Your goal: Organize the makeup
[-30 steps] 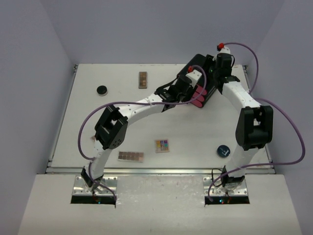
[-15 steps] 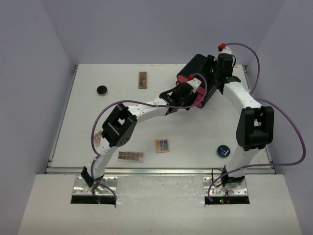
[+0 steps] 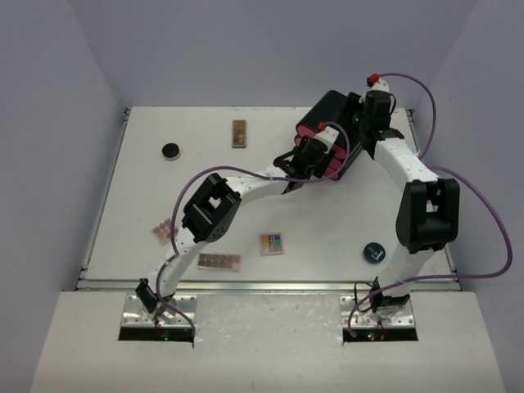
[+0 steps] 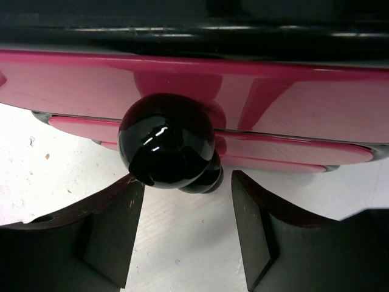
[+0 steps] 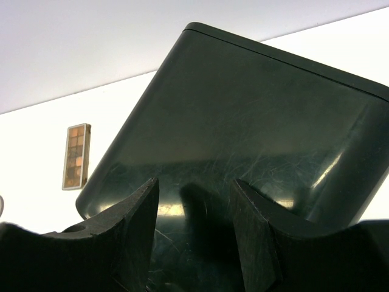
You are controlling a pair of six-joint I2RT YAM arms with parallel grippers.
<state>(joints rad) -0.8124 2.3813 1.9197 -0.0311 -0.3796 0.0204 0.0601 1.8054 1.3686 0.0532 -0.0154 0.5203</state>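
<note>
The makeup lies scattered on the white table: a narrow brown palette [image 3: 238, 133], a round black compact [image 3: 170, 151], a multicoloured palette [image 3: 272, 244], a brown palette [image 3: 219, 262] and a small pinkish palette [image 3: 164, 231]. My left gripper [image 3: 315, 157] is open at the front of the black box with pink drawers [image 3: 326, 110]. In the left wrist view the drawer's glossy black knob [image 4: 167, 143] sits just ahead of my open fingertips [image 4: 115, 231]. My right gripper [image 3: 366, 123] is open, its fingers [image 5: 130, 234] against the box's black shell [image 5: 243, 115]. No pencils show.
A round dark blue disc [image 3: 374, 252] lies near the right arm's base. The narrow brown palette also shows in the right wrist view [image 5: 76, 156]. The table's raised edge [image 3: 270, 282] runs along the near side. Purple cables loop around both arms.
</note>
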